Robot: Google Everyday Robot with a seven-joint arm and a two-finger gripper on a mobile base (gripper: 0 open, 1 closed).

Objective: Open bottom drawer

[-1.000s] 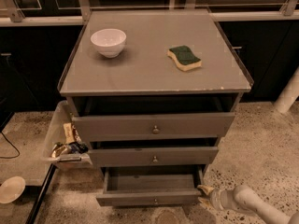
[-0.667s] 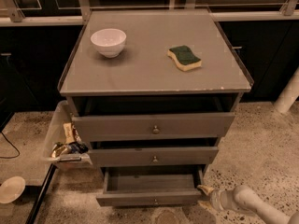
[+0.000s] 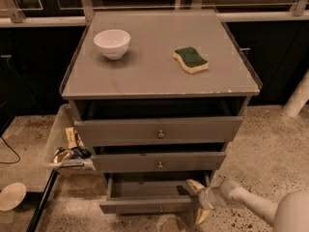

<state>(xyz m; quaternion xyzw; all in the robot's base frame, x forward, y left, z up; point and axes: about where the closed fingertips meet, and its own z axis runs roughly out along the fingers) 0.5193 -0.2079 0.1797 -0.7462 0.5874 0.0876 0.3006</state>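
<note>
The bottom drawer (image 3: 140, 206) is the slimmest grey front of the three, with a small round knob (image 3: 161, 209) at its centre. It stands pulled out, and its plain grey inside shows. My gripper (image 3: 198, 202) is at the drawer's right end, coming in from the lower right on a white arm (image 3: 251, 204). Its fingers are apart, one above the front's right end and one below it. It holds nothing that I can see.
The middle drawer (image 3: 159, 162) and top drawer (image 3: 159, 129) are each slightly out. A white bowl (image 3: 112, 42) and a green-and-yellow sponge (image 3: 190, 59) lie on the cabinet top. A bin of snacks (image 3: 63, 151) stands to the left, a white plate (image 3: 10, 195) lies on the floor, and a white post (image 3: 297, 98) stands to the right.
My gripper has shifted a little to the left, closer against the bottom drawer's right end. The drawer stands about as far out as before.
</note>
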